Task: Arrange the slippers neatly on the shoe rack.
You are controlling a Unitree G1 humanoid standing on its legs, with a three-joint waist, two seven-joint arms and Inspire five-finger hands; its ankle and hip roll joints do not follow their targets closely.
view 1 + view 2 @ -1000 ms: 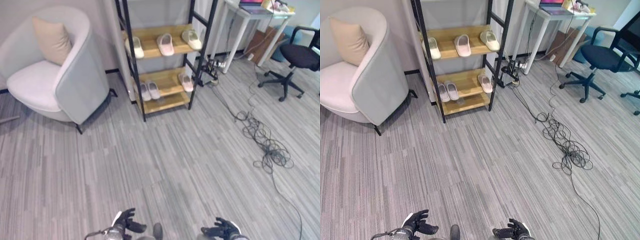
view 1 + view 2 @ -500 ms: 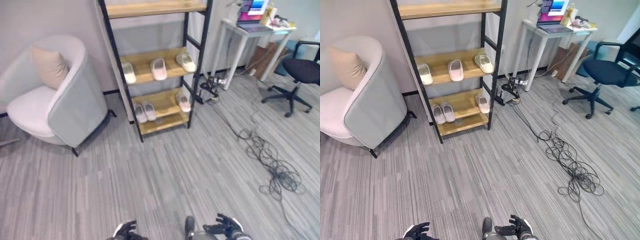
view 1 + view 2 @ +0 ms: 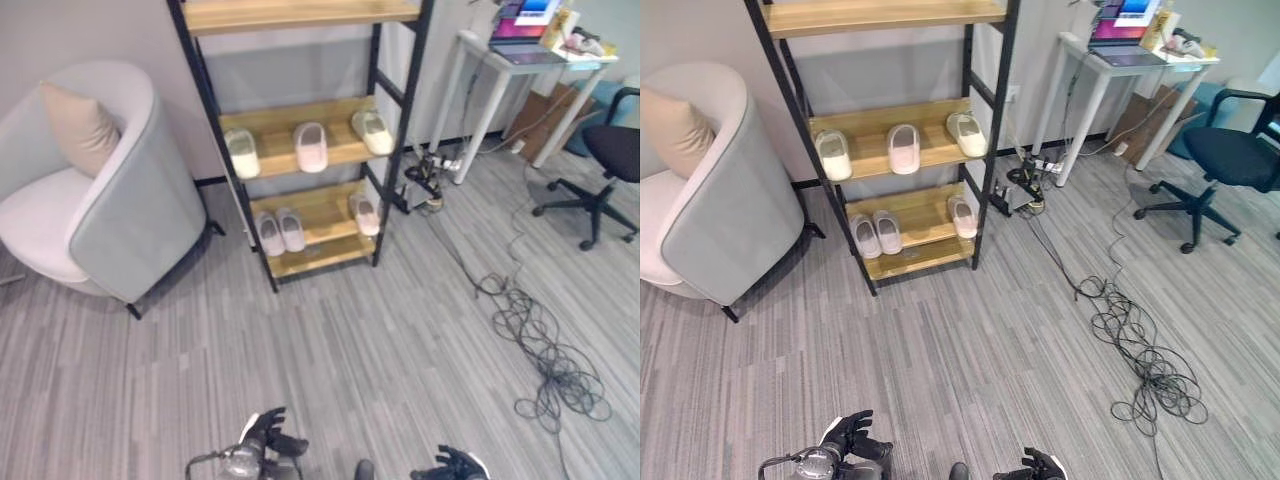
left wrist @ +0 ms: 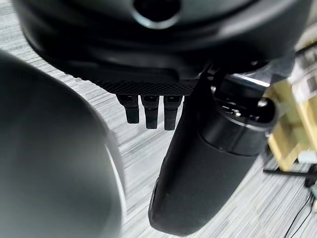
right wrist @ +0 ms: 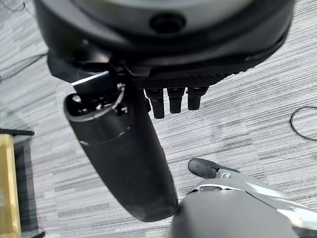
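Since a second ago my head view has lifted: the black-framed shoe rack with wooden shelves [image 3: 300,150] now sits lower in the picture with its top shelf showing, and both hands have stayed low at the bottom edge. That is the camera moving; the slippers look unmoved on their shelves.

On the middle shelf lie a cream slipper [image 3: 242,153], a pale pink slipper [image 3: 310,146] and a beige slipper [image 3: 372,130], each set apart from the others. On the lower shelf a pale pair [image 3: 279,230] lies side by side, with one more pale slipper [image 3: 364,212] off toward the right post.

My left hand [image 3: 262,445] hangs well above the striped grey carpet [image 3: 400,330], fingers loosely spread, holding nothing. My right hand [image 3: 452,466] is also well above it, relaxed and empty. I judge I am still approaching the rack; no sorting has begun.
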